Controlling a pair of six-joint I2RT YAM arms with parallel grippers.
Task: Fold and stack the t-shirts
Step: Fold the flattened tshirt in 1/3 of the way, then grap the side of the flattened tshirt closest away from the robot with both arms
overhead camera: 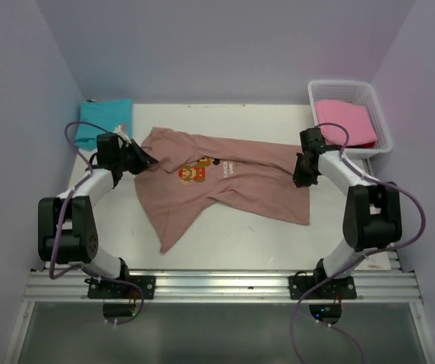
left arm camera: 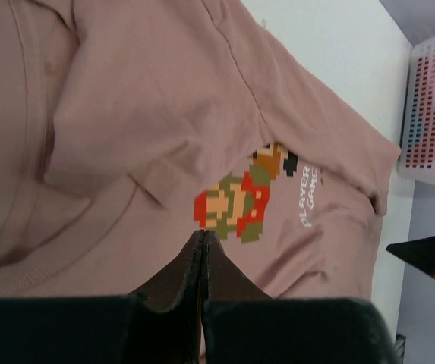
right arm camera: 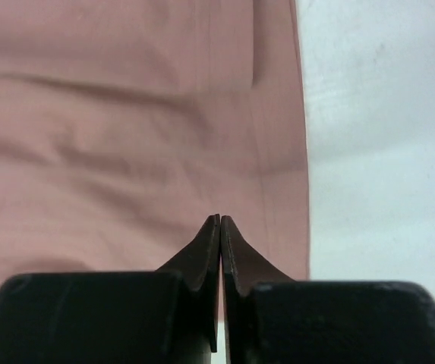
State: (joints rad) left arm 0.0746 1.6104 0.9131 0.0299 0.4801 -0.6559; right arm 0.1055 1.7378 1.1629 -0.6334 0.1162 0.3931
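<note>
A dusty salmon-brown t-shirt [overhead camera: 232,186] lies crumpled and partly spread across the middle of the table, its pixel-character print [left arm camera: 244,201] and white text facing up. My left gripper [overhead camera: 146,161] is shut over the shirt's collar end, fingertips [left arm camera: 203,233] pressed together with no cloth between them. My right gripper [overhead camera: 302,176] is shut too, poised over the shirt's right edge [right arm camera: 278,152] with nothing in it [right arm camera: 220,218]. A folded teal t-shirt [overhead camera: 105,121] sits at the back left. A bright pink t-shirt [overhead camera: 344,121] lies in a basket.
The white plastic basket [overhead camera: 380,125] stands at the back right corner, also seen in the left wrist view [left arm camera: 433,114]. Lilac walls close in the table on three sides. Bare white table [right arm camera: 384,152] shows to the right of the shirt's hem.
</note>
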